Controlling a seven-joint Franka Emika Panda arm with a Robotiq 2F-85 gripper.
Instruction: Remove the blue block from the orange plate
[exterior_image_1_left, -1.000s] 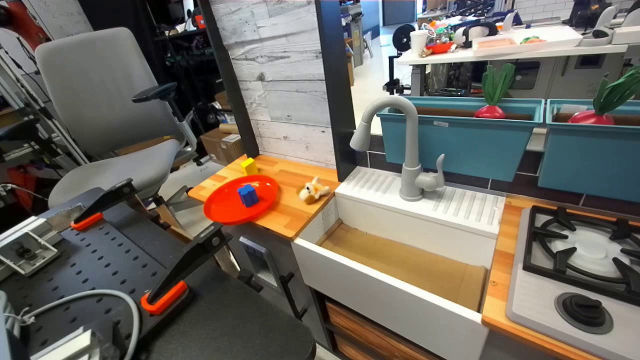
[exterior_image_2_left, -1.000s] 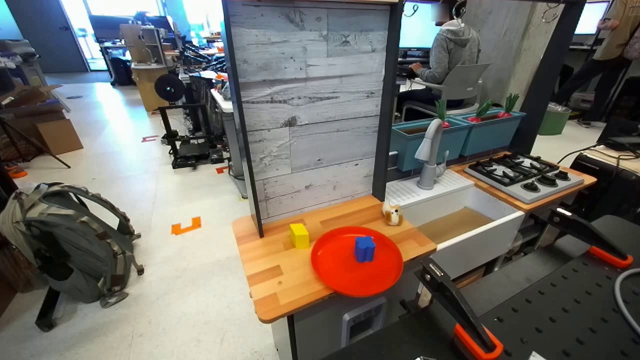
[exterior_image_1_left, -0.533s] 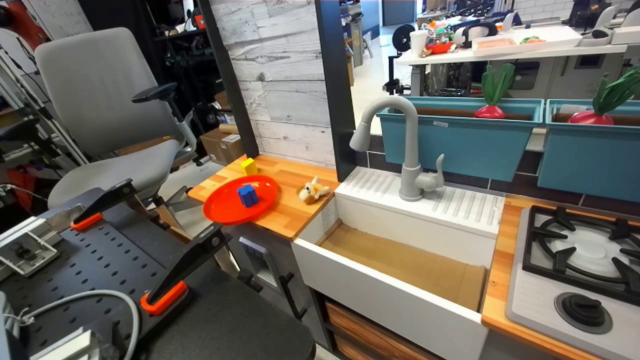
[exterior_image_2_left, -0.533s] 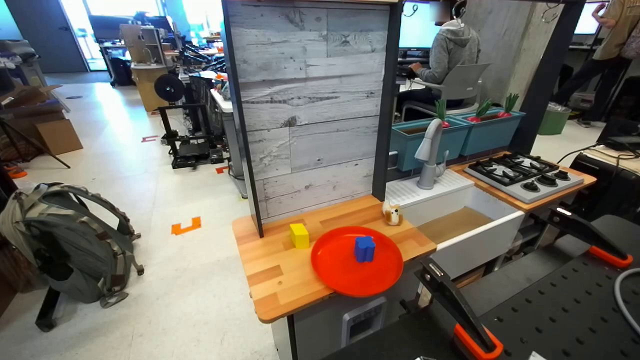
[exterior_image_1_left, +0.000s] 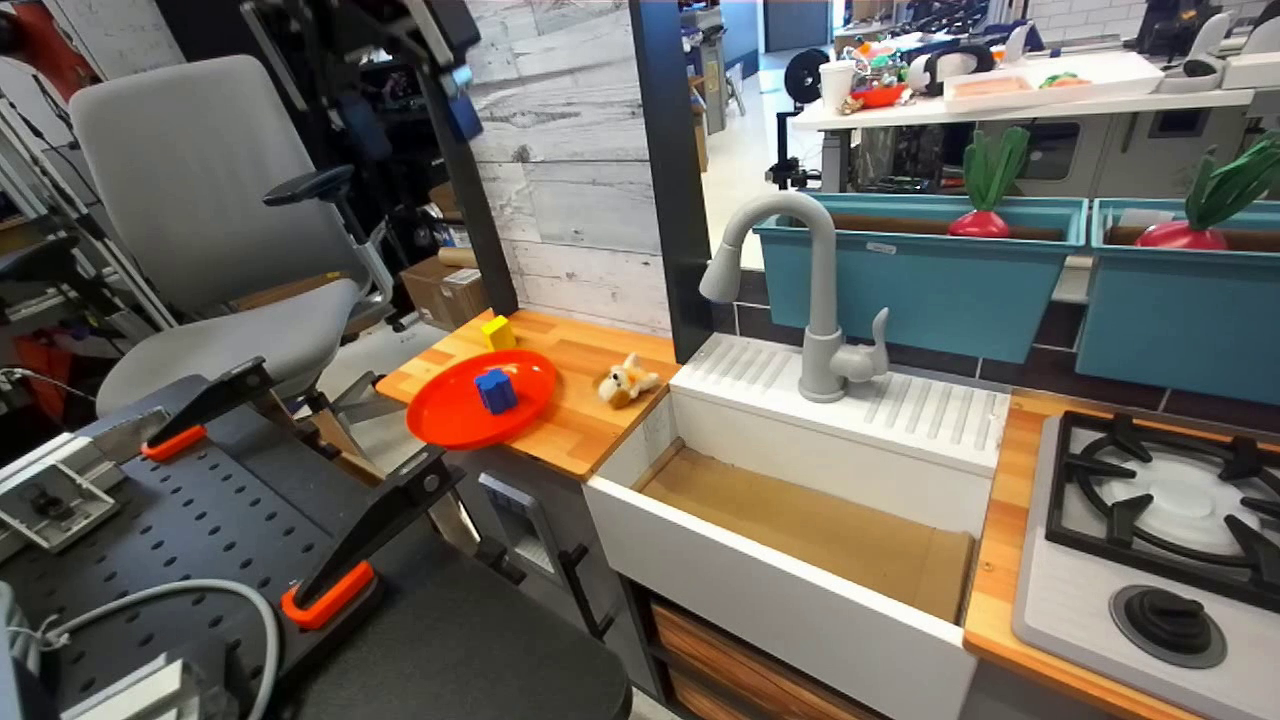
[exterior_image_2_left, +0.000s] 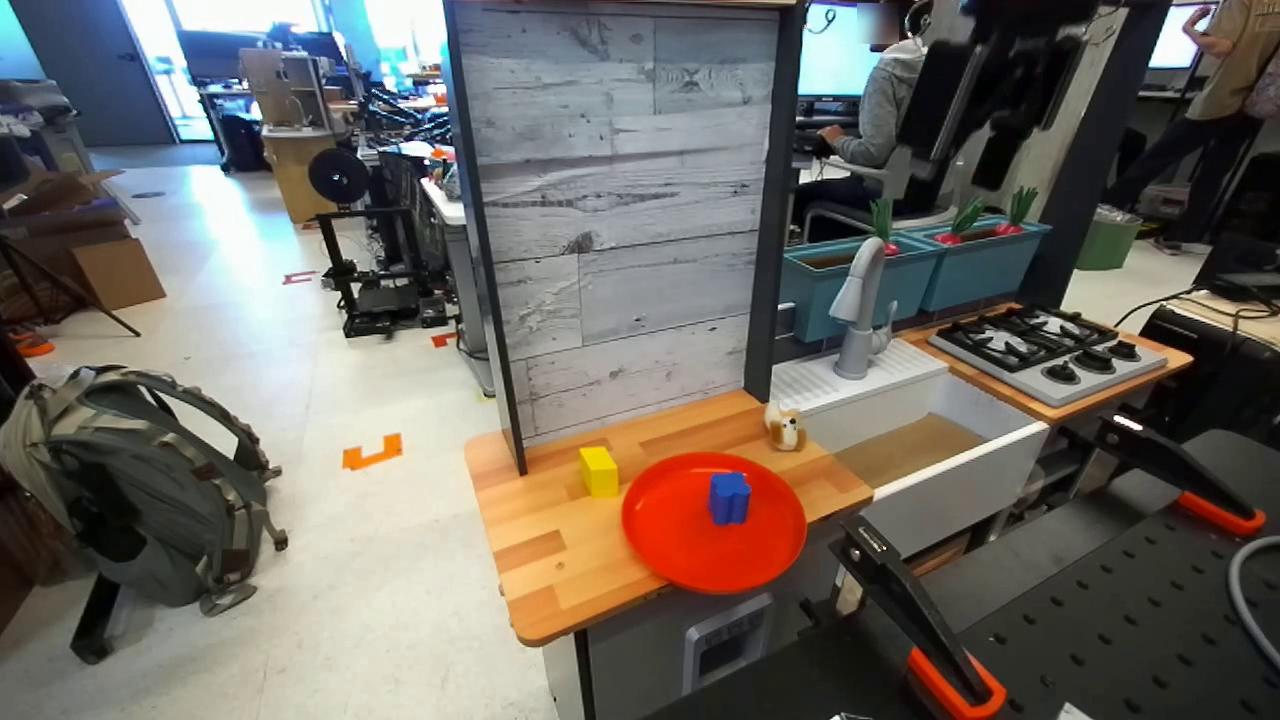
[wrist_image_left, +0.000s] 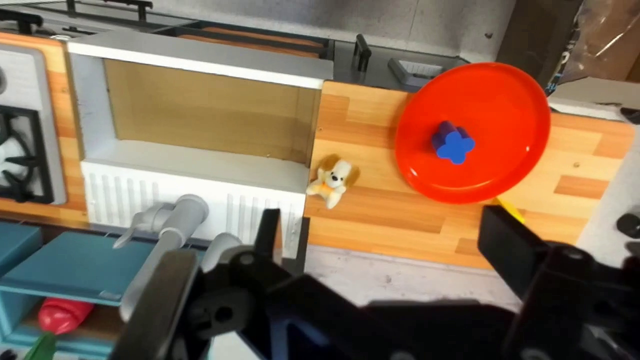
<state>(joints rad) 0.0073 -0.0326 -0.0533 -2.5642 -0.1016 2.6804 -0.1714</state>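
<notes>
Ideally, the widely spread end effector (wrist_image_left: 380, 227) should centre over the blue block (wrist_image_left: 454, 145), on the orange plate (wrist_image_left: 505, 112) at the wrist view's upper right, then pinch without pressing the plate.

The flower-shaped block (exterior_image_2_left: 729, 498) is bright blue and the plate (exterior_image_2_left: 680, 545) is orange-red. The counter (exterior_image_2_left: 555, 520) has strips of lighter and darker orange-brown. The other block (exterior_image_2_left: 599, 473) is yellow, the toy dog (wrist_image_left: 332, 178) white and golden brown. The wall panel (exterior_image_2_left: 625, 180) is pale grey with darker wood grain.
</notes>
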